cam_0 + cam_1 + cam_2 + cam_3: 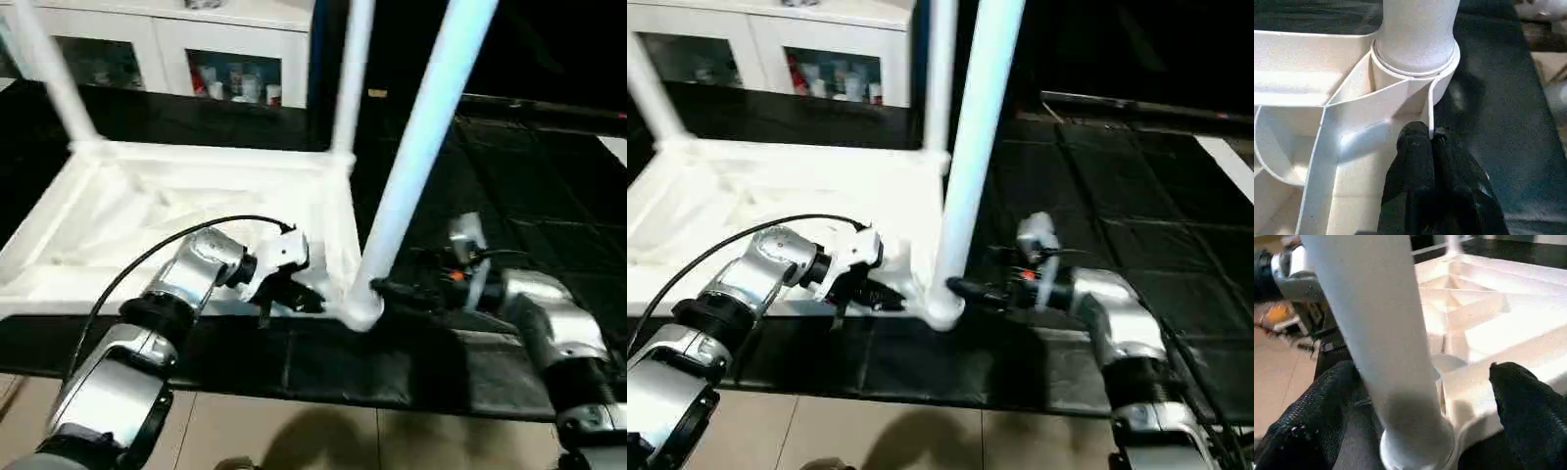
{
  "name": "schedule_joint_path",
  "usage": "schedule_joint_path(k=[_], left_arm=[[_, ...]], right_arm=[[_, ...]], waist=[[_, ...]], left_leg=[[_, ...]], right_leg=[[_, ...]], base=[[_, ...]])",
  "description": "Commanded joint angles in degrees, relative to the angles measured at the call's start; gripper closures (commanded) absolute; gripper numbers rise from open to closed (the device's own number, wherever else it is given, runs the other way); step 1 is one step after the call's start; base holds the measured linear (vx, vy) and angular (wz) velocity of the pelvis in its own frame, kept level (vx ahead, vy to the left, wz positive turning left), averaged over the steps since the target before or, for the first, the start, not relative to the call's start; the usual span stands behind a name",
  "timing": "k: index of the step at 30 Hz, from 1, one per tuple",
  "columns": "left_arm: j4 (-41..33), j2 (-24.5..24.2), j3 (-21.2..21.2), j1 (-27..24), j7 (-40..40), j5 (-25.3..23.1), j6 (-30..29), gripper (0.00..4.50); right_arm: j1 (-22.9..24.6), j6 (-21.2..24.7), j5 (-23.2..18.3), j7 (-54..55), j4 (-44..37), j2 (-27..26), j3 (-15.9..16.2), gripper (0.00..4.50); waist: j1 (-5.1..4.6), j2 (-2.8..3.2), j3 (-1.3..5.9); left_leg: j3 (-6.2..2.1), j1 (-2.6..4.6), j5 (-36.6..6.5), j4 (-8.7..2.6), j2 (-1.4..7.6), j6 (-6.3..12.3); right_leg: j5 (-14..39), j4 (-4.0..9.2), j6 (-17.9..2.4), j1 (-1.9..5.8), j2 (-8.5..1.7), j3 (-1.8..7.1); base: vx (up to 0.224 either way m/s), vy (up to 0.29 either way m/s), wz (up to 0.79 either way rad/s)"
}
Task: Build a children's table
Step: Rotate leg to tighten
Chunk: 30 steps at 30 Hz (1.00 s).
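The children's table lies upside down on the black mat, its ribbed white underside [147, 206] facing up. Three white legs stand in its corner sockets: the far-left leg [49, 69], the far-right leg [351, 69] and the near-right leg [421, 147]. My left gripper [294, 294] is shut on the thin rim wall [1431, 107] just beside the near-right socket [361, 311]. On the other side, my right gripper [965, 289] stands open at the foot of the near-right leg [1381, 333]. One black finger [1327, 396] is on each side of it, the other [1528, 401] over the table's edge.
A white cabinet with glass doors [167, 49] stands behind the table. The black mat [529, 196] stretches to the right, and its front edge meets tan floor [294, 431] near my arms. A black cable [147, 257] loops over my left forearm.
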State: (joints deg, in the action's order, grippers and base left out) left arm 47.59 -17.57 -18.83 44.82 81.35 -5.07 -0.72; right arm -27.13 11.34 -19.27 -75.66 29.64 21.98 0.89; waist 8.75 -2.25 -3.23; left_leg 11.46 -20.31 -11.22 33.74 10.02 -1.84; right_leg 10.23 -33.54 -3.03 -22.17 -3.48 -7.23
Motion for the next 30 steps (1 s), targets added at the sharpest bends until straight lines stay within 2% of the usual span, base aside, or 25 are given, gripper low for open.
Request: schedule_joint_path(k=[1,3,5,8,10,15,20,23,26,27,30], left_arm=[[-1.48,0.49,-2.13,-0.29,2.84,-0.61,1.25,4.5],[-2.48,0.01,-2.85,-0.52,4.29,-1.01,1.92,4.5],[-3.12,-0.25,-3.21,-0.65,4.93,-1.14,2.11,4.5],[-3.65,-0.48,-3.53,-0.59,5.37,-0.96,1.98,4.5],[-3.7,-0.51,-3.57,-0.58,5.42,-0.93,1.97,4.5],[-3.95,-0.64,-3.84,-0.71,5.57,-0.93,2.34,4.5],[-4.12,-0.68,-3.89,-0.83,5.27,-0.87,2.39,4.5],[-4.09,-0.72,-3.91,-0.82,5.2,-0.9,2.38,4.5],[-4.04,-0.75,-3.91,-0.72,5.13,-0.88,2.29,4.5],[-3.96,-0.8,-3.96,-0.68,5.03,-0.84,2.28,4.5],[-3.62,-0.8,-3.96,-0.66,4.86,-0.82,2.41,4.5]], right_arm=[[-0.52,-1.04,1.34,-1.14,0.76,0.52,1.09,0.02],[-1.02,-2.41,2.73,-3.1,2.16,0.41,3.04,0.02],[-1.57,-3.17,3.37,-3.92,3.44,0.12,3.73,0.38],[-2.76,-4.4,4.02,-4.51,5.72,-0.1,4.33,0.41],[-2.92,-4.66,4.12,-4.58,6.04,-0.1,4.43,0.75],[-3.9,-6.65,4.58,-5.2,8.23,-0.06,4.83,1.0],[-4.41,-6.19,4.17,-7.15,9.01,-0.27,5.09,1.38],[-4.59,-6.24,4.1,-7.69,9.4,-0.47,5.06,1.77],[-4.69,-6.14,4.02,-8.21,9.7,-0.56,5.21,1.86],[-4.66,-6.08,3.85,-8.48,9.82,-0.58,5.41,2.15],[-4.38,-5.66,3.48,-8.91,9.5,-0.59,5.47,2.22]], waist=[[-0.35,0.36,3.93],[-0.3,0.24,3.96],[-0.24,0.24,4.0],[-0.3,0.25,3.95],[-0.37,0.27,3.95],[-0.45,0.19,3.97],[-0.48,0.18,4.01],[-0.48,0.16,4.06],[-0.5,0.16,4.03],[-0.51,0.28,4.02],[-0.52,0.27,4.03]], left_leg=[[-1.94,1.17,-6.87,-3.7,5.23,2.62],[-1.95,0.86,-6.35,-3.64,5.07,2.88],[-1.97,0.78,-6.23,-3.6,5.03,2.9],[-1.97,0.82,-6.55,-3.59,5.05,2.87],[-2.0,0.85,-6.68,-3.59,5.07,2.61],[-2.0,0.84,-6.71,-3.55,5.03,2.86],[-1.99,0.77,-6.6,-3.46,5.01,3.16],[-1.99,0.71,-6.02,-3.41,5.03,3.33],[-1.97,0.68,-6.39,-3.38,4.96,3.41],[-2.0,0.77,-6.51,-3.43,5.04,3.27],[-2.02,0.78,-6.8,-3.44,5.03,3.04]], right_leg=[[12.01,3.71,-9.65,2.68,-7.37,4.49],[11.31,3.56,-9.74,2.9,-7.41,4.44],[11.94,3.59,-9.6,3.01,-7.5,4.44],[12.57,3.65,-9.49,2.91,-7.42,4.44],[13.05,3.66,-9.46,2.9,-7.34,4.43],[13.17,3.59,-9.37,2.91,-7.31,4.46],[13.51,3.61,-9.3,2.93,-7.28,4.44],[12.37,3.41,-9.68,2.93,-7.28,4.47],[12.88,3.48,-9.59,2.95,-7.26,4.45],[13.24,3.55,-9.48,2.89,-7.26,4.45],[13.54,3.56,-9.41,2.92,-7.25,4.44]], base=[[0.0,0.0,0.0],[0.0,0.0,0.0],[0.0,0.0,0.0],[0.0,0.0,0.0],[0.0,0.0,0.0],[0.0,0.0,0.0],[0.0,0.0,0.0],[0.0,0.0,0.0],[0.0,0.0,0.0],[0.0,0.0,0.0],[0.0,0.0,0.0]])
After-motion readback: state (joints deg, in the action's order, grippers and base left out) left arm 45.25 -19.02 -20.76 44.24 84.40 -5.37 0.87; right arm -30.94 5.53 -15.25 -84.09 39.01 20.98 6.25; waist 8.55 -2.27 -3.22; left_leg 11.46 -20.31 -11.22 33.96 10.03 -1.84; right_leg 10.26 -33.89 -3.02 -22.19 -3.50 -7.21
